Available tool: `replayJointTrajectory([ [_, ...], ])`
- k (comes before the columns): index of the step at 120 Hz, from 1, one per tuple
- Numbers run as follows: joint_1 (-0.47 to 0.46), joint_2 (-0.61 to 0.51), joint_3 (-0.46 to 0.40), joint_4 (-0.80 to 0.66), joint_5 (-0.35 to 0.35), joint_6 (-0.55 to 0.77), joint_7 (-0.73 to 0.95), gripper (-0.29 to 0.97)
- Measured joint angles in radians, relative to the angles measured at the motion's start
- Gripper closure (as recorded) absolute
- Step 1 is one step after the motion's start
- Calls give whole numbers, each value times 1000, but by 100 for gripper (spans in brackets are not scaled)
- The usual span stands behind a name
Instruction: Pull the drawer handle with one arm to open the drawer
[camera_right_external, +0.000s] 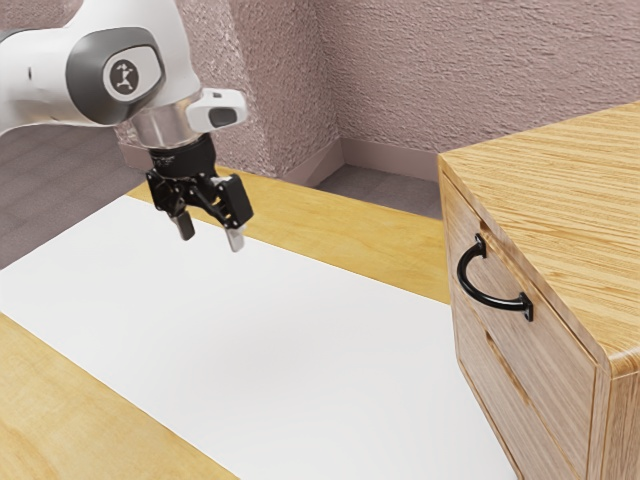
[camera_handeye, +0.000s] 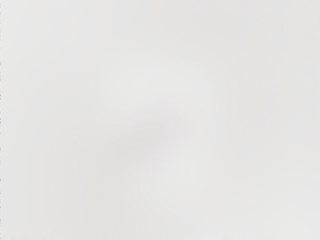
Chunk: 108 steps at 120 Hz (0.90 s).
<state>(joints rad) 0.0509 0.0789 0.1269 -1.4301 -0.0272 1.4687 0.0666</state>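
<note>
My jaws hang open above the white table (camera_right_external: 300, 340) near its far edge, well apart from the black handle (camera_right_external: 488, 284) on the drawer (camera_right_external: 555, 335).

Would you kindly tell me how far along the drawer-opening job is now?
Nothing looks done yet: the drawer appears shut. In hand: the claw hangs open above the white mat, well to the exterior view's left of the black handle, touching nothing. Left: reach the handle, close on it, and pull.
</note>
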Motion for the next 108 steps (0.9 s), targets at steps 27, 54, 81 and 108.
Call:
replayJointTrajectory([
  [27, 11, -72, -9, 79, -22, -8, 6, 0],
  [54, 184, -50, -188, 89, -102, 44, -114, 0],
  [81, -114, -14, -220, 78, -75, 111, -266, 0],
  [108, -151, -118, -200, -64, -95, 169, -370, 0],
])
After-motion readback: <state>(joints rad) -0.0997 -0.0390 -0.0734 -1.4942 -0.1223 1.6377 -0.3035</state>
